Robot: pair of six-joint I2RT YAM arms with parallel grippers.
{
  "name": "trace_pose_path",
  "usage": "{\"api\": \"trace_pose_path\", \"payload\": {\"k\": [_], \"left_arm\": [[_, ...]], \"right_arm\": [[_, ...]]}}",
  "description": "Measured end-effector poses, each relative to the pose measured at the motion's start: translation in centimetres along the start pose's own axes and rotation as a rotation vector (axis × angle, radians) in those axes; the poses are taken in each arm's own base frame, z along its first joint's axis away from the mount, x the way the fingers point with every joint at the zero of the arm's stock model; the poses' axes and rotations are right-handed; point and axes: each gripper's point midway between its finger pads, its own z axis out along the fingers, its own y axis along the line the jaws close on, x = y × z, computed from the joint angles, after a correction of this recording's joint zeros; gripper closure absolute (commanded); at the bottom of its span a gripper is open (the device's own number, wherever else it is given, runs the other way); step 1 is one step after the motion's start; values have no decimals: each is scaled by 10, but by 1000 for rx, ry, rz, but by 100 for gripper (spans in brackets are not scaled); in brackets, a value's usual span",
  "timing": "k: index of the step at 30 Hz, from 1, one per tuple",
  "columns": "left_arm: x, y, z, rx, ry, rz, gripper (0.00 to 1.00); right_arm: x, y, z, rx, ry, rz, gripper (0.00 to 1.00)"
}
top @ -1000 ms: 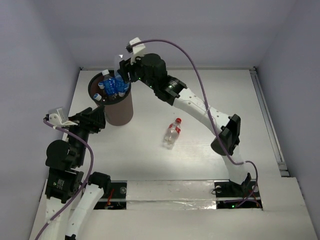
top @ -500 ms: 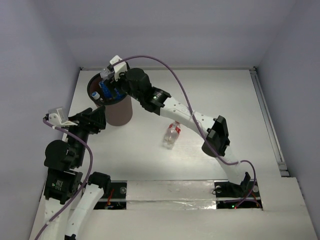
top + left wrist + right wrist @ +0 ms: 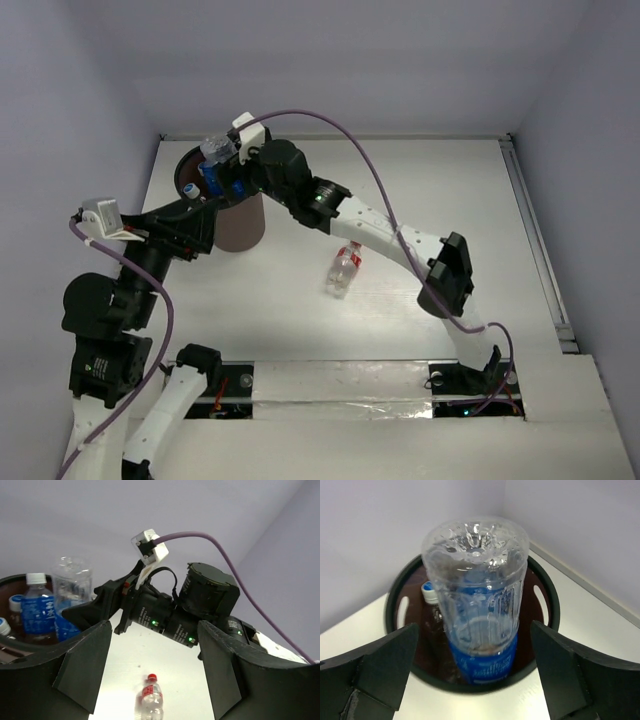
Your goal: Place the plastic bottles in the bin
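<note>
One red-capped bottle point(image 3: 345, 268) lies on its side out on the worktop point(image 3: 430, 190), on open surface well apart from the bin point(image 3: 243, 228), which stands toward the far left corner. Its long axis runs roughly front to back, with the cap at the far end leaning a little right and the base toward the arm mounts. Nothing touches it.

In the bin an upturned bottle point(image 3: 475, 580) stands neck down with its base poking above the rim and a blue label low on its body. Beside it sits at least one upright blue-labelled bottle point(image 3: 37, 611) with a white cap.

The right hand point(image 3: 475, 625) hangs over the bin with its fingers spread wide either side of the upturned bottle. There is a clear gap on each side, so it isn't gripping. The left hand point(image 3: 154, 625) sits low just beside the bin, fingers apart with nothing between them. Its camera looks across the worktop at the fallen bottle, which shows between its fingers.

I'd judge both hands about equally far from that bottle, which lies to the right of both and nearer the mounts than the bin. The left is low and aimed that way, while the right would first have to lift clear of the bin. Whichever goes should close across the bottle's width, not along it.
</note>
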Motion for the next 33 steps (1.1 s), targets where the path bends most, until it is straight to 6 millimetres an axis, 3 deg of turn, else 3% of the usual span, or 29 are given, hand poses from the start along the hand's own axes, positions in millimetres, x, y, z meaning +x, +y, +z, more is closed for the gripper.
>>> {"api": "trace_pose_path", "payload": {"k": [3,7,9,10,11,12,13,16,17,19,21,25,26,28,29,31,32,33], "left_arm": [[-5,-11,6,38,18,-8,33],[0,-17,17,66,51,-18,34],[6,-20,24,84,79,-27,44],[10,-22,28,96,94,-32,50],[14,-24,34,110,113,-40,66],[18,-26,40,124,129,-52,76],[22,-28,47,136,144,-62,96],[44,-27,68,154,185,-88,100],[56,-26,75,146,207,-99,100],[85,-36,84,157,272,-114,100],[117,-59,89,194,345,-112,95],[191,-86,106,194,482,-43,74],[212,-83,110,176,519,-19,66],[252,-71,121,125,589,28,60],[273,-63,124,97,627,50,53],[309,-49,128,56,696,87,46],[326,-42,127,36,730,106,37],[343,-34,126,16,766,129,32]], "right_arm": [[-16,-1,-18,-10,-16,40,0],[-57,-6,-54,-22,-94,86,0],[-72,-14,-77,-16,-133,105,6],[-78,-18,-90,-9,-149,115,12],[-80,-25,-102,4,-155,125,31],[-82,-32,-113,22,-166,135,44],[-81,-42,-128,46,-179,160,72],[-63,-86,-172,140,-181,257,96],[-53,-102,-188,172,-182,295,97],[-27,-137,-225,258,-182,374,97],[-6,-161,-259,346,-191,425,97],[5,-166,-310,405,-224,474,91],[2,-167,-321,417,-240,484,81],[-4,-170,-343,441,-288,507,62],[-3,-172,-353,456,-304,515,41],[0,-174,-370,478,-327,533,24],[4,-176,-378,493,-332,538,13],[7,-178,-386,510,-339,548,10]]}}
